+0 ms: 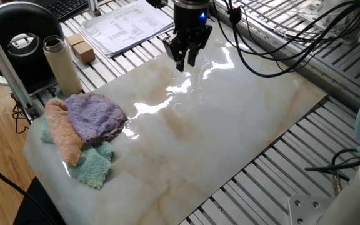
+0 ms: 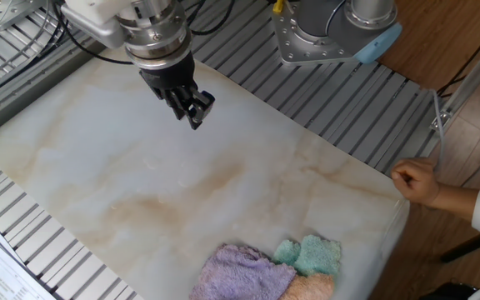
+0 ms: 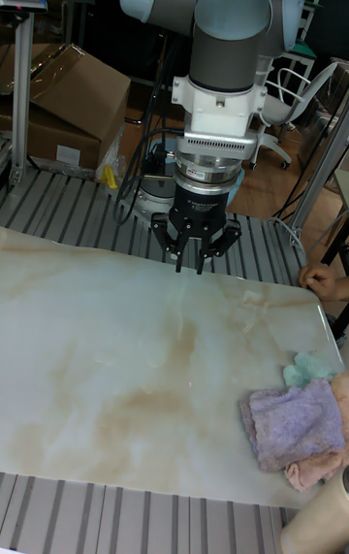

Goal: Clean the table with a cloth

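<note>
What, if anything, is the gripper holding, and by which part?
Nothing. The gripper hangs empty above the table, fingers nearly together; the cloth lies untouched far away.

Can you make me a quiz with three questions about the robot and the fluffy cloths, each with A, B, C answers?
1. Where is the purple cloth?
A. In the gripper
B. On the pile of cloths at one end of the table
C. On the floor

2. How many fluffy cloths are in the pile?
A. One
B. Three
C. Five

3. What is the gripper doing?
A. Hanging above the table with nothing in it
B. Squeezing the orange cloth
C. Lying on the papers

Answers:
1. B, because the purple cloth lies on the orange cloth and the green cloth at one end of the table.
2. B, because the pile shows purple, orange and green.
3. A, because its fingers are close together over the bare marble, far from the pile, and nothing is between them.
</note>
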